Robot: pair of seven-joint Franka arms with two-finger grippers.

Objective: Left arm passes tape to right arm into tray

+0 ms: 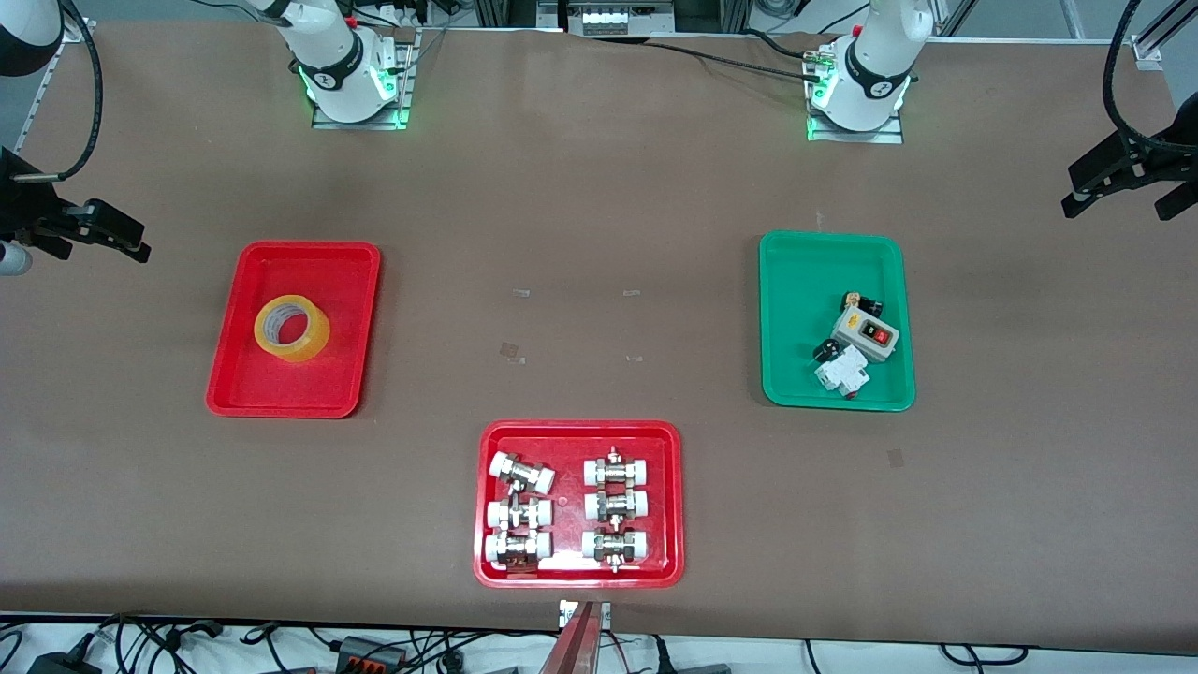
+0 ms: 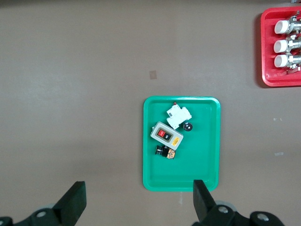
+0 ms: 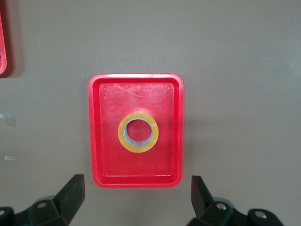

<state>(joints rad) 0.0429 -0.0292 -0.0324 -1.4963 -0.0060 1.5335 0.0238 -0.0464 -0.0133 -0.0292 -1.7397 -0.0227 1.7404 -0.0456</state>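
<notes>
A wide roll of translucent yellow packing tape [image 1: 291, 328] lies flat in the plain red plastic tray [image 1: 245, 393] toward the right arm's end of the brown counter [image 1: 599, 187]. The right pincer [image 3: 136, 195] hangs high over that tray, fingers spread wide and empty. The left pincer [image 2: 136, 202], equally wide and empty, hangs over the green plastic tray [image 2: 207, 141] of electrical switches [image 2: 167, 135]. A second red tray [image 1: 578, 435] of white-capped pipe fittings [image 1: 521, 473] sits nearest the front camera.
</notes>
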